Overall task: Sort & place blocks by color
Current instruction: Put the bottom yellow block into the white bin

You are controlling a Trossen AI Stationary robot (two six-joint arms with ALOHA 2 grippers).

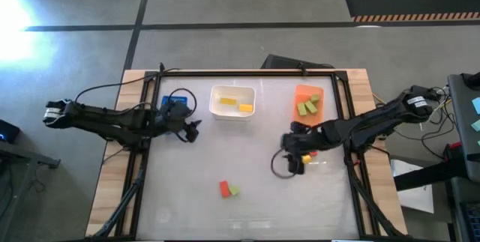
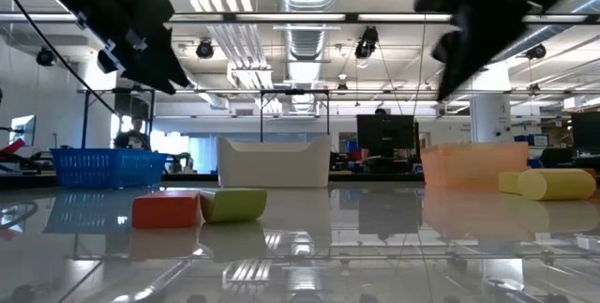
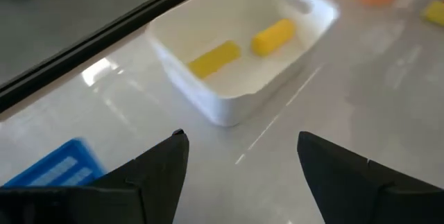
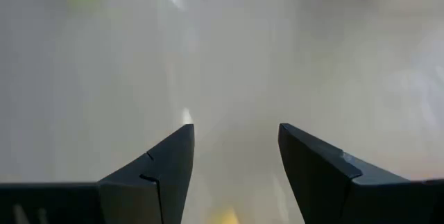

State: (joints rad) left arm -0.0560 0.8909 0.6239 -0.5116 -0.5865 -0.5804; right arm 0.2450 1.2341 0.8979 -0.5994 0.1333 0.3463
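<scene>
A red block (image 1: pixel 224 189) and a light green block (image 1: pixel 235 190) lie side by side on the table near its front middle; the low view shows them touching, red (image 2: pixel 166 209) and green (image 2: pixel 232 204). Yellow blocks (image 2: pixel 548 184) lie on the table right beside my right gripper (image 1: pixel 294 159). It hangs open above the table with nothing between its fingers (image 4: pixel 236 130). My left gripper (image 1: pixel 193 131) is open and empty (image 3: pixel 239 137), raised between the blue bin and the white bin. Two yellow blocks (image 3: pixel 239 47) lie in the white bin. Green blocks (image 1: pixel 307 106) lie in the orange bin.
Three bins stand in a row along the far side: blue (image 1: pixel 174 101) at the left, white (image 1: pixel 232 91) in the middle, orange (image 1: pixel 307 91) at the right. A black frame (image 1: pixel 247 73) borders the glossy table. A cable loop (image 1: pixel 281 167) hangs by the right gripper.
</scene>
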